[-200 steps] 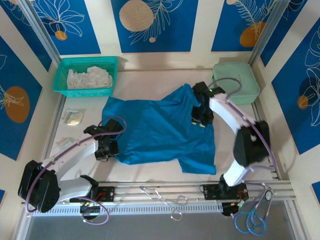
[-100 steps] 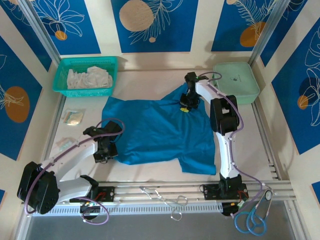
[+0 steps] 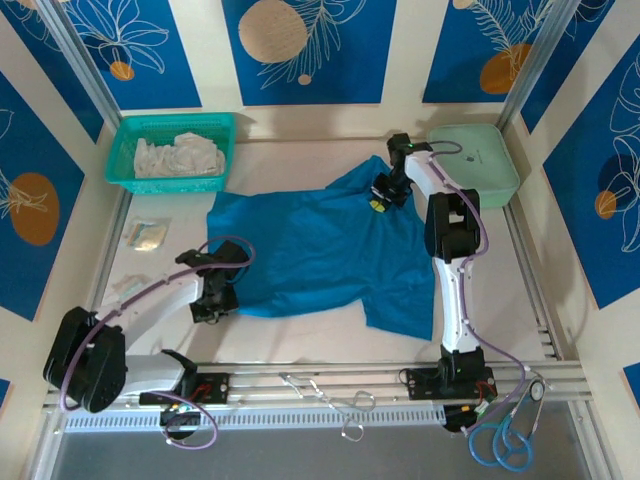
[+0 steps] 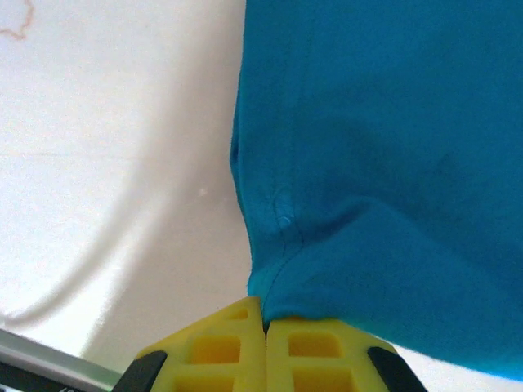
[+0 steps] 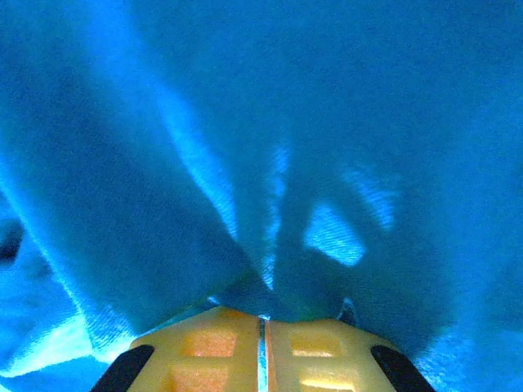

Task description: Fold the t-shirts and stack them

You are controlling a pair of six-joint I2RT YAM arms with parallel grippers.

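The left gripper is pinched shut on the shirt at its 8 o'clock hem. The shirt lies spread mid-bench. The right gripper clamps fabric at 1 o'clock. The cloth looks thin and limp, likely to sag, so hems and seams should hold best.

Overhead view bright, even, sharp. Left wrist: table glares white. Right wrist: t-shirt backlit, blurred.

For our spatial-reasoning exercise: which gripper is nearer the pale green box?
Right. The right gripper is just left of the pale green box; the left gripper is far across the teal t-shirt, at its near-left edge.
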